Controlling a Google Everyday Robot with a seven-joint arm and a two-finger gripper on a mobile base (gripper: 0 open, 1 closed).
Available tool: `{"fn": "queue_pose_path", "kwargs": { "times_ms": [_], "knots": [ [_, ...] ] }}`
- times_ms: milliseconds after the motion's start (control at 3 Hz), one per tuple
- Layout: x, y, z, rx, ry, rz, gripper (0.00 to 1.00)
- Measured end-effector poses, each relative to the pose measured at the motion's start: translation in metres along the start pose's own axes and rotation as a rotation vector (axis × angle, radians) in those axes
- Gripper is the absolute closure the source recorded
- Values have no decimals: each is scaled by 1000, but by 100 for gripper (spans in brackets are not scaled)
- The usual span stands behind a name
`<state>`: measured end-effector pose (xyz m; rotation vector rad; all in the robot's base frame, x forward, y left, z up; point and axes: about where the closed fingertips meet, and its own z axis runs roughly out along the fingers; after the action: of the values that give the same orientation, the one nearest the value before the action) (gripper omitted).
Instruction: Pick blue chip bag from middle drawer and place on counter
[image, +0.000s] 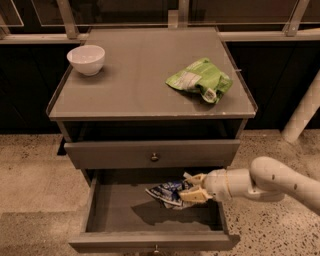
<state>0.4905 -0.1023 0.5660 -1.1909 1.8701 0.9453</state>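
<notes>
The blue chip bag (166, 193) is crumpled, dark blue with white markings, and hangs above the floor of the open middle drawer (112, 212), casting a shadow under it. My gripper (193, 187) reaches in from the right over the drawer's right part. It is shut on the bag's right end, with one fingertip above it and one below. The grey counter (130, 80) lies above, well apart from the bag.
A bright green bag (200, 80) lies on the counter's right side and a white bowl (86, 59) at its back left. The upper drawer (152, 152) is closed, just above my gripper. A white pole (302, 112) stands at the right on the speckled floor.
</notes>
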Motion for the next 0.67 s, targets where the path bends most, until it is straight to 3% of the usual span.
{"fn": "queue_pose_path", "kwargs": {
  "times_ms": [333, 667],
  "knots": [
    [-61, -1, -21, -35, -37, -72, 100],
    [-100, -1, -38, -53, -81, -128, 100]
  ]
}}
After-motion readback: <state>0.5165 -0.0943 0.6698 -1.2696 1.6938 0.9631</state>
